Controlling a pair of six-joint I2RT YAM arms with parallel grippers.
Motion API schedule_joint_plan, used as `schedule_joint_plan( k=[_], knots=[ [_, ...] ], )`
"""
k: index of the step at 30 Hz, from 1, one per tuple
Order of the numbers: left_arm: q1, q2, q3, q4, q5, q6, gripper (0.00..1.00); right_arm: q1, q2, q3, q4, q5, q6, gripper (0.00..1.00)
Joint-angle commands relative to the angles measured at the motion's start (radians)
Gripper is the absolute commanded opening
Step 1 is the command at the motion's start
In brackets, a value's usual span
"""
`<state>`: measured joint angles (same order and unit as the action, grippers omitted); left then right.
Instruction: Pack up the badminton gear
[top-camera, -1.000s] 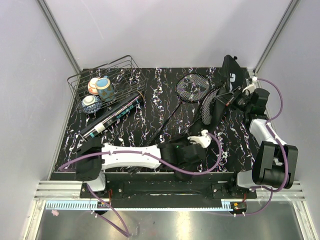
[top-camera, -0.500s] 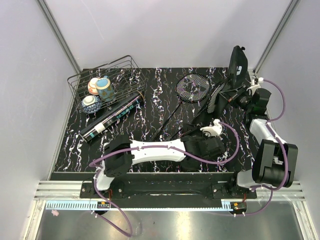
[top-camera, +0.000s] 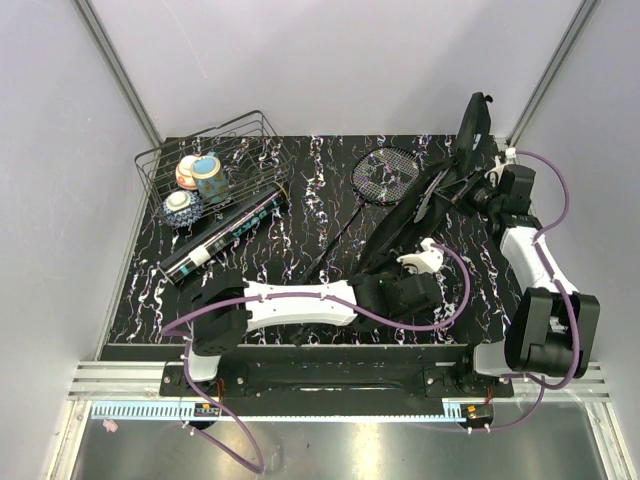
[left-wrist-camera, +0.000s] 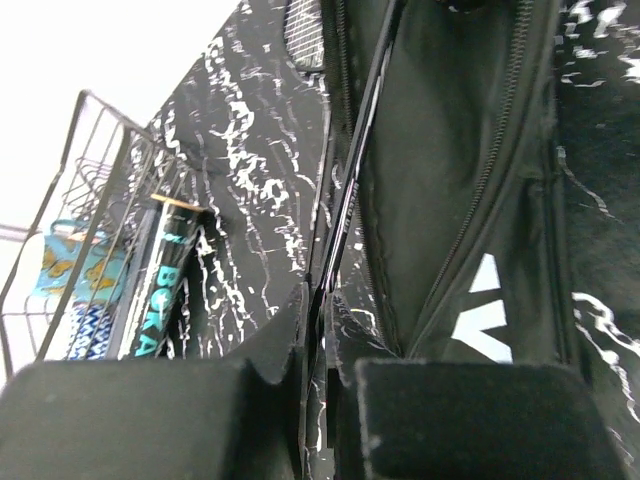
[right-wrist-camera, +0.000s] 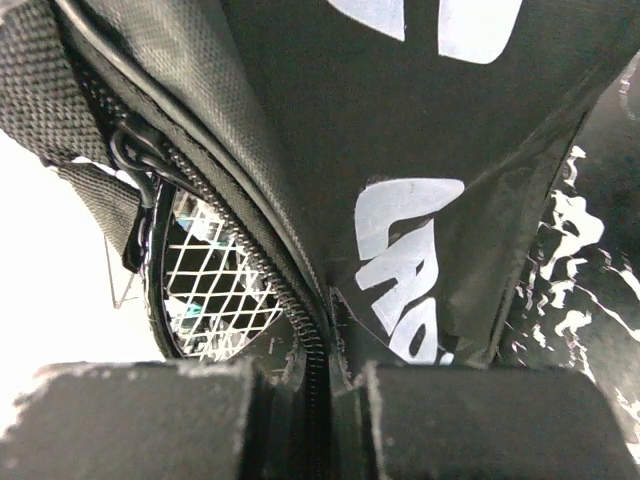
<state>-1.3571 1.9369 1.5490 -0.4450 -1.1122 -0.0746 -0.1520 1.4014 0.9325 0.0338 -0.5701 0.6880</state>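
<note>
Two arms share the job. From above, the black racket-shaped fabric bag (top-camera: 476, 125) stands edge-on at the far right corner of the table (top-camera: 300, 200), steeper than a second ago. Left wrist view: the left gripper (left-wrist-camera: 320, 375) is pinched on the shaft of the thin black racket (left-wrist-camera: 345, 210), which enters the bag. Right wrist view: the right gripper (right-wrist-camera: 328, 378) clamps the bag's zip edge, with the strung head (right-wrist-camera: 215, 275) apparently inside.

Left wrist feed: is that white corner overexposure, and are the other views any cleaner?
Left wrist: upper-left background blown out white, fingers blurred, bag zip sharp. Right wrist: left edge also blown out, bag lettering clear. Top external: evenly lit, but the black racket hardly stands out from the dark table.
</note>
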Motion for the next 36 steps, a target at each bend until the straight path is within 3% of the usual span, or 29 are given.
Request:
schedule_joint_plan(
  k=[1, 4, 6, 8, 11, 12, 14, 16, 19, 23, 27, 30, 34, 36],
  knots=[
    [-0.007, -0.113, 0.059, 0.142, 0.160, -0.008, 0.00, 0.038, -0.093, 0.055, -0.290, 0.021, -0.102, 0.09],
    [-0.008, -0.113, 0.100, 0.033, 0.184, -0.069, 0.00, 0.048, -0.099, 0.063, -0.313, 0.010, -0.119, 0.06],
    [-0.008, -0.101, 0.109, 0.016, 0.184, -0.077, 0.00, 0.071, -0.091, 0.066, -0.331, 0.016, -0.137, 0.00],
    [-0.008, -0.086, 0.112, 0.019, 0.181, -0.082, 0.00, 0.083, -0.082, 0.055, -0.325, -0.011, -0.122, 0.00],
    [-0.004, -0.064, 0.096, 0.066, 0.140, -0.068, 0.00, 0.089, -0.070, 0.043, -0.287, -0.174, -0.070, 0.00],
    [0.001, -0.062, 0.076, 0.150, 0.126, -0.033, 0.00, 0.091, -0.074, 0.040, -0.281, -0.218, -0.056, 0.00],
    [0.030, -0.056, 0.042, 0.210, 0.133, -0.018, 0.00, 0.091, -0.097, 0.031, -0.279, -0.240, -0.038, 0.00],
    [0.055, -0.061, 0.043, 0.177, 0.137, -0.077, 0.00, 0.077, -0.111, 0.032, -0.287, -0.302, -0.019, 0.00],
    [0.072, -0.131, -0.007, 0.192, 0.129, -0.106, 0.00, 0.075, -0.133, 0.031, -0.258, -0.352, 0.034, 0.00],
    [0.050, -0.355, -0.246, 0.410, 0.166, 0.011, 0.00, 0.074, -0.108, 0.019, -0.245, -0.375, 0.076, 0.00],
    [0.039, -0.484, -0.372, 0.479, 0.416, 0.125, 0.00, 0.074, -0.084, -0.015, -0.201, -0.430, 0.143, 0.00],
    [0.024, -0.512, -0.359, 0.382, 0.543, 0.165, 0.00, 0.074, -0.108, -0.032, -0.186, -0.423, 0.176, 0.00],
    [0.018, -0.469, -0.325, 0.338, 0.471, 0.113, 0.00, 0.074, -0.145, -0.029, -0.260, -0.357, 0.121, 0.00],
    [0.018, -0.423, -0.285, 0.299, 0.428, 0.076, 0.00, 0.074, -0.157, -0.023, -0.357, -0.249, 0.062, 0.06]
  ],
)
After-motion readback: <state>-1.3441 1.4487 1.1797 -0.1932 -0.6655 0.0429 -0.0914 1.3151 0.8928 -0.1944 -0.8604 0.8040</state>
